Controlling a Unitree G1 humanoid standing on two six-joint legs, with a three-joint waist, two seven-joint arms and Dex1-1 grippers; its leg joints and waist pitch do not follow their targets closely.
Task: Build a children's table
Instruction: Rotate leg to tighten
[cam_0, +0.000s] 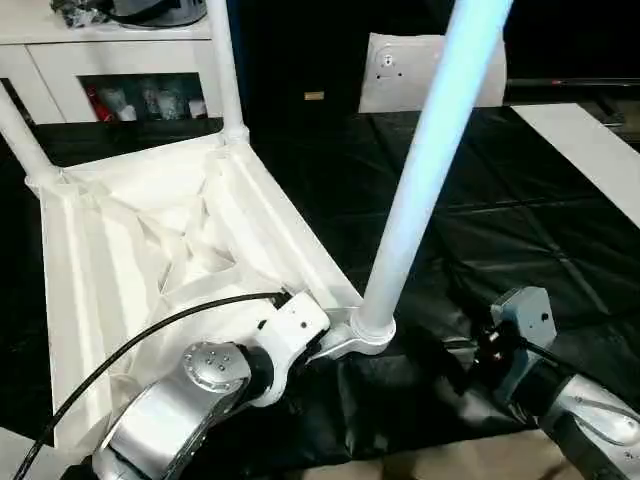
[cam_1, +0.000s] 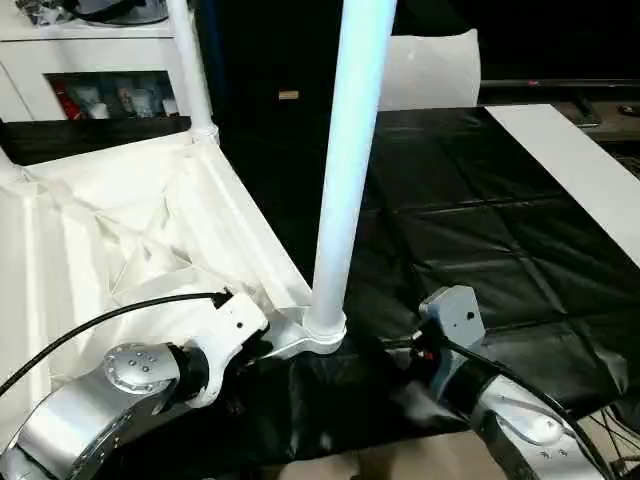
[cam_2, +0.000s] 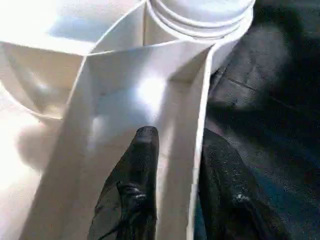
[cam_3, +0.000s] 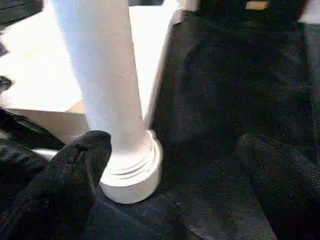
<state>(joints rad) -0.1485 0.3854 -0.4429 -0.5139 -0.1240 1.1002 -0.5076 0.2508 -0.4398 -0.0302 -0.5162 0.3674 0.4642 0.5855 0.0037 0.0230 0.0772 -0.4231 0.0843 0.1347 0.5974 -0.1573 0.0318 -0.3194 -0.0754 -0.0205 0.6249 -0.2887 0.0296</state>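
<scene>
On the black-covered bench (cam_0: 520, 230), the tabletop (cam_0: 130, 250) lies underside up with a leg (cam_0: 420, 170) in its near corner socket. Left gripper (cam_2: 175, 165) jaws clamp the rim wall; right gripper (cam_3: 170, 170) jaws stand apart beside the leg. Risk: an unseated leg may tip if bumped.

White tabletop (cam_0: 130, 250), black table cover (cam_0: 500, 220)

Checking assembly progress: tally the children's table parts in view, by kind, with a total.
Tabletop, ribbed underside up: 1
Legs standing in corner sockets: 3 (near, far, far left)
Total: 4
</scene>
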